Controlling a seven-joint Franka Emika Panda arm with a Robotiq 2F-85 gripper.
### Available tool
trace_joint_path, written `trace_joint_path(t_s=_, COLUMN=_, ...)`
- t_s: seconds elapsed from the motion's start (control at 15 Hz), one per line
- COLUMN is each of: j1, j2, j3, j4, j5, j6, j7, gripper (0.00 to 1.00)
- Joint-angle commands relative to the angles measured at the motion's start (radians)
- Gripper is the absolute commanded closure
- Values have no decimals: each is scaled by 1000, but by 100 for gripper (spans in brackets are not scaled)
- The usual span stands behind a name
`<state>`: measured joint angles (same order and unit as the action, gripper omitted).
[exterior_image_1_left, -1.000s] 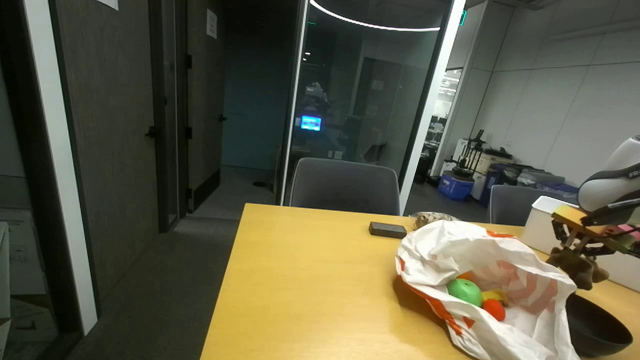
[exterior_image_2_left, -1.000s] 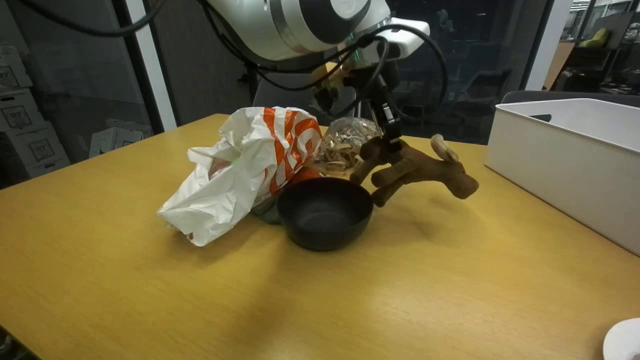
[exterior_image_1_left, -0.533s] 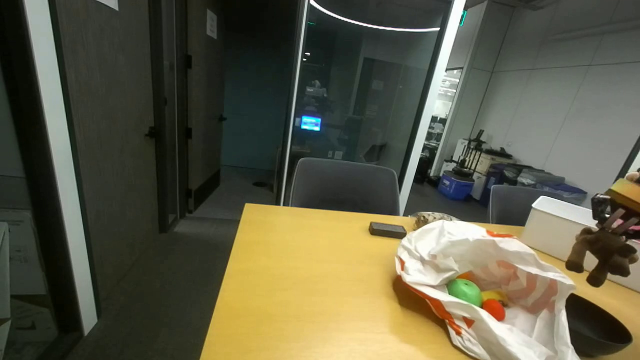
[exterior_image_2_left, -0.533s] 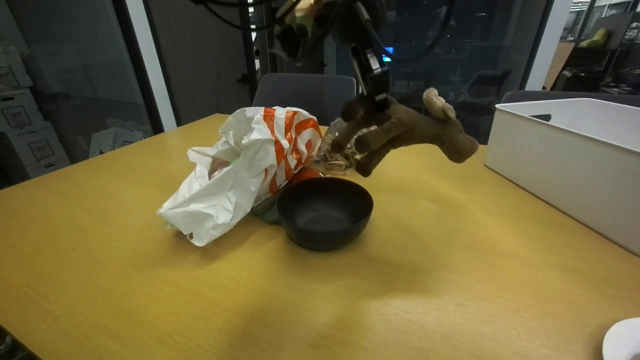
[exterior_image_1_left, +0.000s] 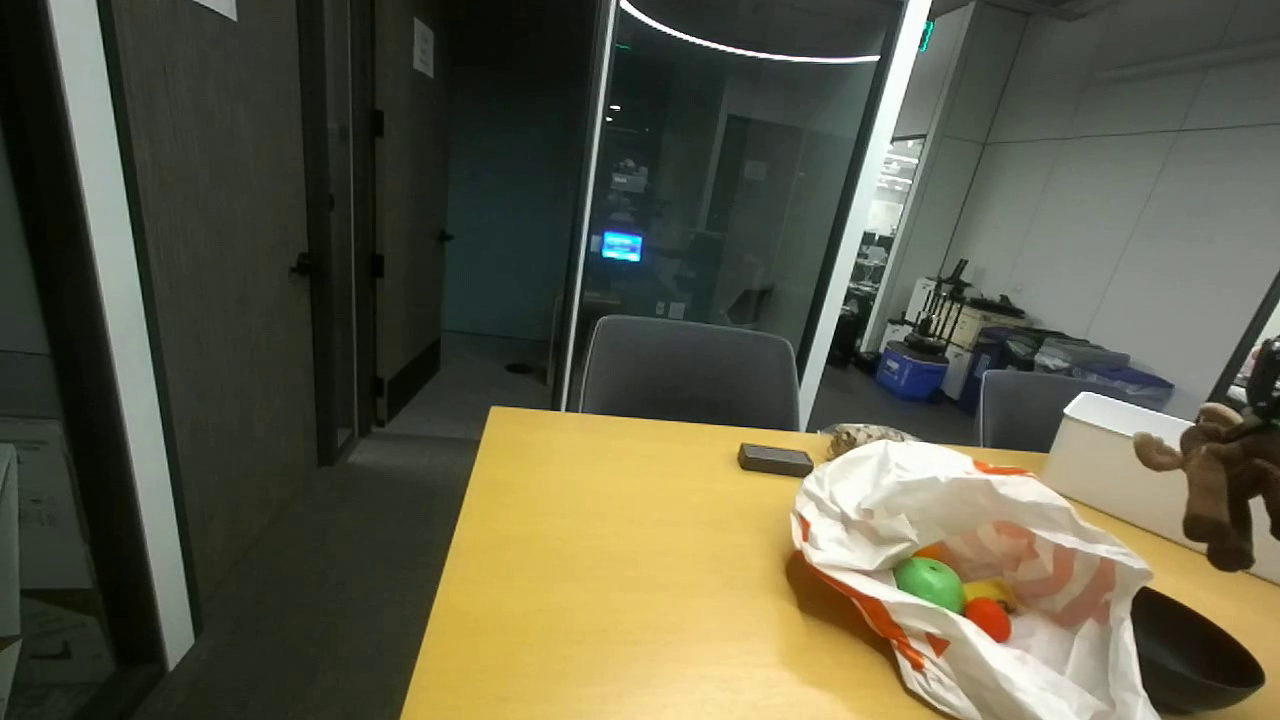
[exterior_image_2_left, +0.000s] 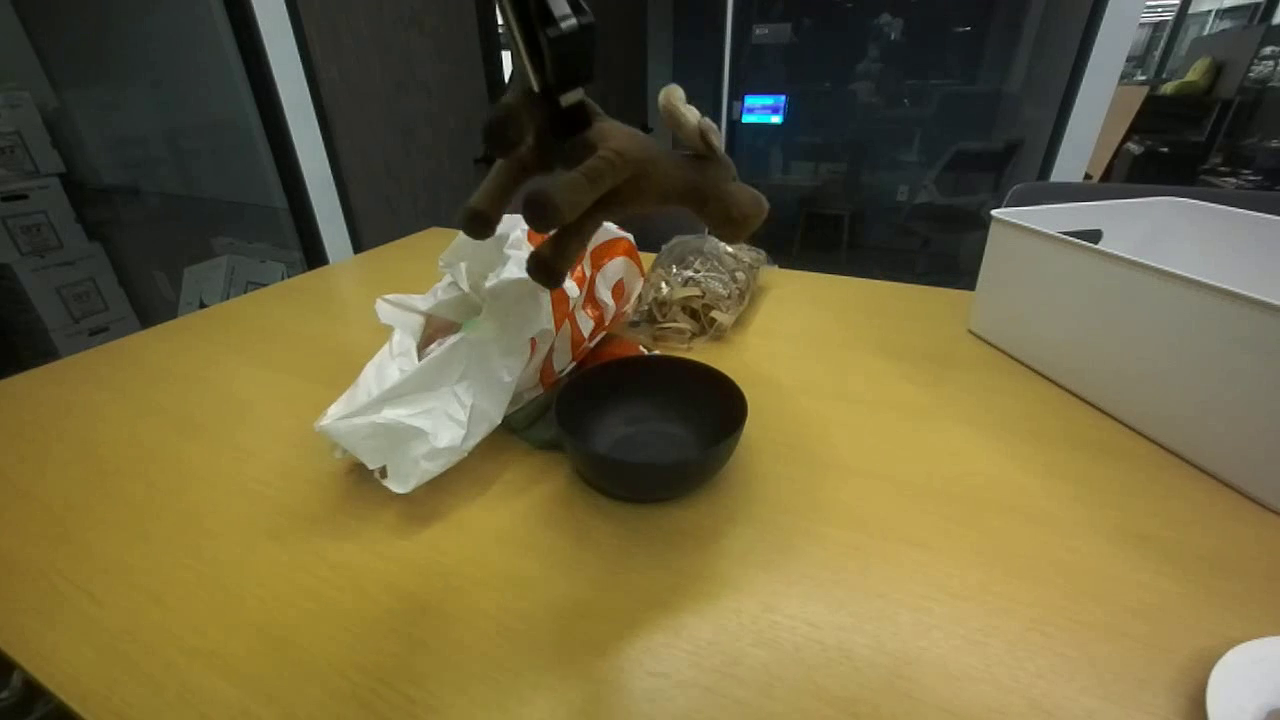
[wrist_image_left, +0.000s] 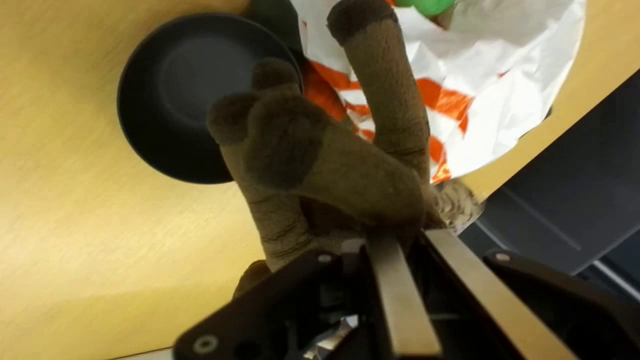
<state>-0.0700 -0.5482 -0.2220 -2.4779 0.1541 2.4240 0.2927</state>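
Note:
My gripper (exterior_image_2_left: 565, 105) is shut on a brown plush moose (exterior_image_2_left: 630, 180) by its rear body and holds it in the air. The moose's legs hang down and its head with pale antlers points right in that exterior view. In the wrist view the moose (wrist_image_left: 345, 175) hangs from the fingertips (wrist_image_left: 400, 237), its legs partly covering the black bowl (wrist_image_left: 170, 130) and the white-and-orange plastic bag (wrist_image_left: 515, 100) below. In an exterior view the moose (exterior_image_1_left: 1215, 490) is at the right edge, the gripper partly cut off. The bowl (exterior_image_2_left: 650, 440) stands on the table beside the bag (exterior_image_2_left: 450, 370).
The bag holds a green fruit (exterior_image_1_left: 930, 583), a red one (exterior_image_1_left: 988, 619) and something yellow. A clear bag of tan pieces (exterior_image_2_left: 695, 295) lies behind the bowl. A white bin (exterior_image_2_left: 1130, 320) stands at right. A dark block (exterior_image_1_left: 775, 460) lies at the table's far edge.
The moose has risen off the table in the gripper and moved from right of the bowl to above the plastic bag. It has also turned. The bag and bowl have not moved.

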Motion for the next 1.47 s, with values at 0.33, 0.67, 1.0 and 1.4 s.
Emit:
trace_joint_path(t_s=0.33, j1=68, j2=-269, j3=-2, j4=-54, j5=150, j6=-398, j7=-330, gripper=89)
trace_joint_path(t_s=0.67, j1=175, j2=-156, j3=20, j4=-35, j5=252, j6=-507, j7=-441, gripper=89)
trace_joint_path(t_s=1.0, j1=199, j2=46, j3=79, j4=-2, j5=294, j6=-480, j7=-458, gripper=92)
trace_joint_path(t_s=1.4, j1=133, j2=235, j3=166, j4=33, j5=266, j6=-181, j7=-264, gripper=92)
